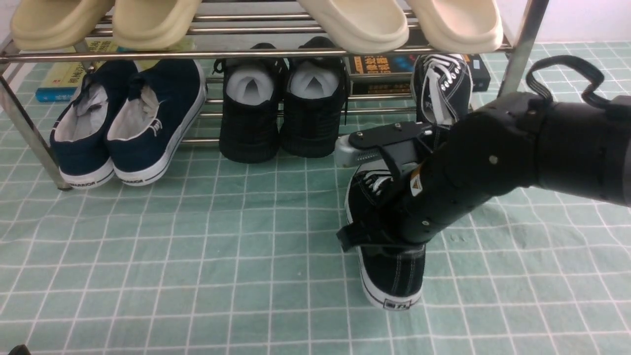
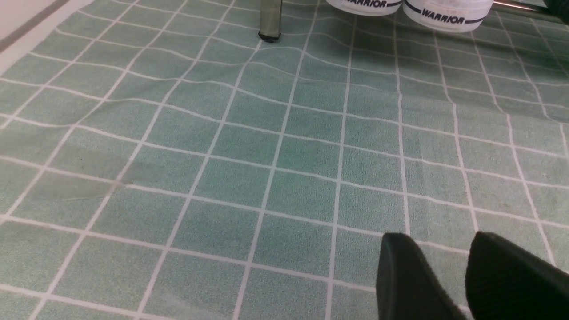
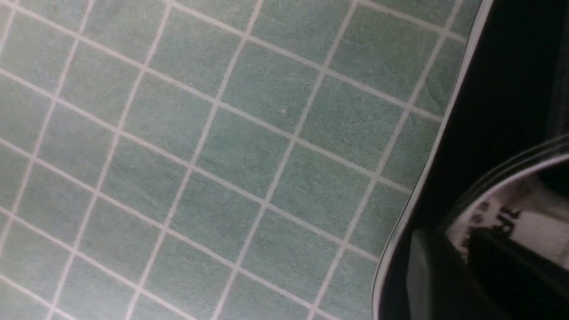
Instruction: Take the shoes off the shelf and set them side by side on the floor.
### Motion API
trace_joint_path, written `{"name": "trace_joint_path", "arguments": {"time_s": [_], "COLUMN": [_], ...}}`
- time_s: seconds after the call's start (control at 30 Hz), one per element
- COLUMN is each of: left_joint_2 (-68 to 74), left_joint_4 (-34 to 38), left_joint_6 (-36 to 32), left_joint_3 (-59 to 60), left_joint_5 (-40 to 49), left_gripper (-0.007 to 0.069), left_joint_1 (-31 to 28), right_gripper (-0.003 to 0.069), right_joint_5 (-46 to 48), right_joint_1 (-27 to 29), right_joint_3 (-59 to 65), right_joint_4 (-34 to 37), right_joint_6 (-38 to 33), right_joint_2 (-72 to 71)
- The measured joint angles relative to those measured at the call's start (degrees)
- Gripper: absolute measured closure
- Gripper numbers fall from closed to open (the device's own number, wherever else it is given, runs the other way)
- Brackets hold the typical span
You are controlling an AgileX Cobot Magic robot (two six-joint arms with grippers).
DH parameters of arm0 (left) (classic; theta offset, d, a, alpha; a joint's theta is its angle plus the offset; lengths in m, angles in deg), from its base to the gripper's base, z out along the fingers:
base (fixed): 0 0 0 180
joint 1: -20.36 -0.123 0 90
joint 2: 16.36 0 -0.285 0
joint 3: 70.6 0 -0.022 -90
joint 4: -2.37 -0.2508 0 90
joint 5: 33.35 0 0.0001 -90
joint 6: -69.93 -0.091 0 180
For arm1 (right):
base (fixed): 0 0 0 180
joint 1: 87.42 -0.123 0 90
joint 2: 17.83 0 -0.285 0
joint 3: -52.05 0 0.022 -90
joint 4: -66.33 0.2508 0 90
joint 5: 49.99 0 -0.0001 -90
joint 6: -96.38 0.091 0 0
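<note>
One sneaker (image 1: 394, 273) lay on the floor (image 1: 197, 276), right gripper (image 3: 453, 235) at its opening, tips slightly apart, left gripper (image 2: 439, 238) parted, other sneaker (image 1: 456, 84) on the rack (image 1: 523, 49).

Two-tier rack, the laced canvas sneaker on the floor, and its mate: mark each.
Rack (image 1: 515, 61): front view, slanted leg.
Floor sneaker (image 1: 410, 271): front view, heel.
Mate (image 1: 461, 91): front view, canvas beside laces.
</note>
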Motion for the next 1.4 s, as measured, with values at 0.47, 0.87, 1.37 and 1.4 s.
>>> {"name": "trace_joint_path", "arguments": {"time_s": [0.47,0.87,1.37,1.4], "left_joint_2": [0.0,0.0,0.0,0.0], "left_joint_4": [0.0,0.0,0.0,0.0], "left_joint_6": [0.0,0.0,0.0,0.0], "left_joint_3": [0.0,0.0,0.0,0.0], "left_joint_5": [0.0,0.0,0.0,0.0], "left_gripper": [0.0382,0.0382,0.0382,0.0382], "left_joint_1": [0.0,0.0,0.0,0.0], "right_gripper": [0.0512,0.0587,0.0167,0.0167], "right_joint_5": [22.2,15.0,-1.3,-3.4], "right_joint_1": [4.1,13.9,14.0,14.0], "right_joint_3": [-13.5,-16.0,-16.0,-16.0], "right_joint_4": [-2.1,-12.0,-18.2,-19.6], "right_joint_6": [-3.1,10.1,13.9,12.9], "right_joint_2": [-5.1,-5.1,4.5,6.0]}}
